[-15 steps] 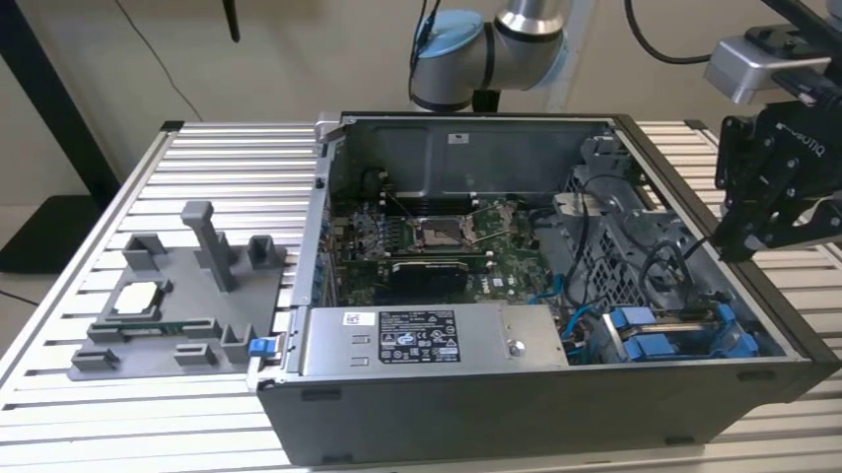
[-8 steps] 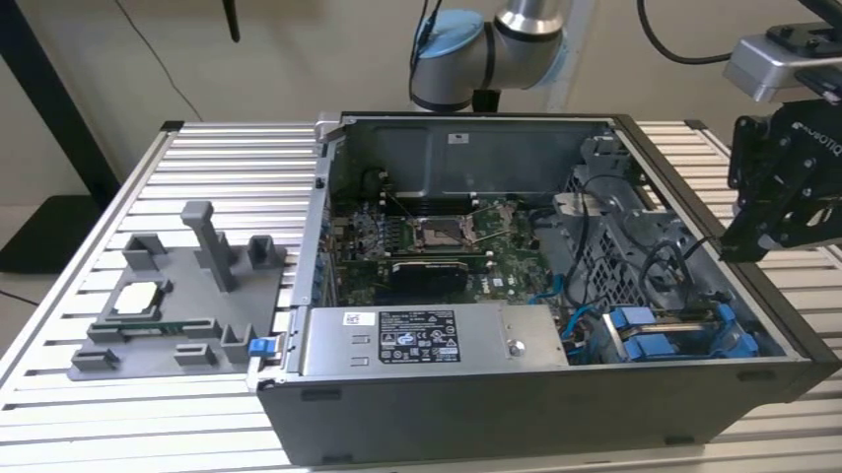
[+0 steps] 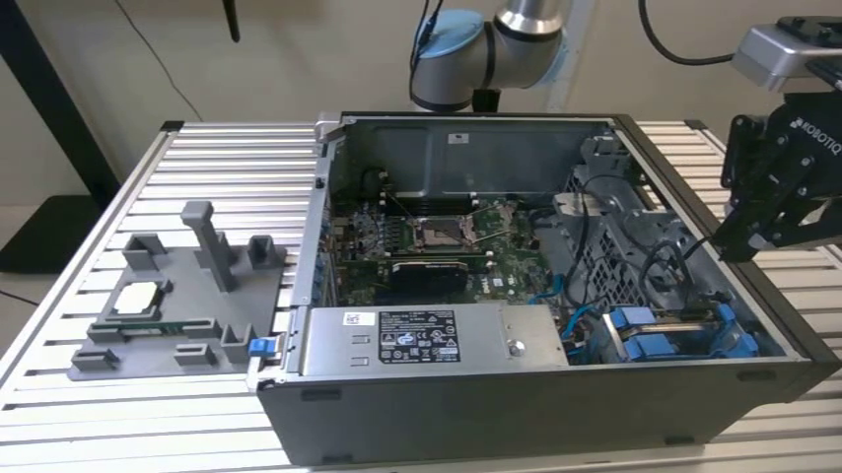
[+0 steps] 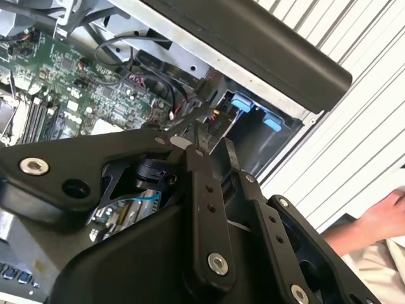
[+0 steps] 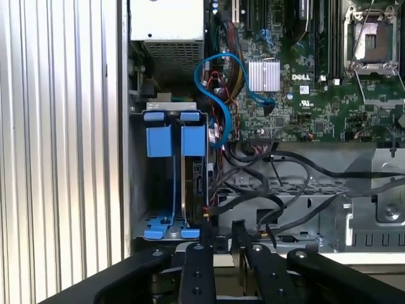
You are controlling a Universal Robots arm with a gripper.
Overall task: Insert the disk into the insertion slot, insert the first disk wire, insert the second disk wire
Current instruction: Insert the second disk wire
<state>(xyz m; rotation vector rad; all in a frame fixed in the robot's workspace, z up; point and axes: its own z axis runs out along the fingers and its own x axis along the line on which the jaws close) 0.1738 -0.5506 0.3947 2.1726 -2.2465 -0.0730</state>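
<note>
The open computer case (image 3: 526, 419) lies on the slatted desk (image 3: 118, 414). Taking the exterior view as a clock face centred on the case, the grey drive cage (image 3: 632, 256) fills the 3 to 4 o'clock side. Its blue carrier tabs (image 3: 658, 340) sit at about 4 o'clock, just beside the power supply (image 3: 435, 337) at 6. The processor socket (image 3: 441, 232) is near the centre of the motherboard (image 3: 394, 246). A grey parts fixture (image 3: 177, 305) rests on the desk at 9 o'clock, well apart from the cage.

The end effector (image 3: 727, 246) hangs at 3 o'clock, above the case's side wall and over the drive cage. It is closed down to a narrow gap, and a black disk wire (image 3: 684, 258) runs from inside the cage straight up to its tip, so it appears pinched there.

In the first wrist view, the disk (image 5: 197, 180) already stands in the insertion slot (image 5: 179, 183), under one of the two blue tabs. The end effector (image 5: 222, 229) is just beside the disk's near end. A blue data cable (image 5: 212, 95) loops from the motherboard towards the cage, and a tangle of black wires lies beside the cage.

In the second wrist view, the end effector (image 4: 215, 142) points into the same corner of the case. A person's hand (image 4: 383, 218) shows beyond the case, over the desk.
</note>
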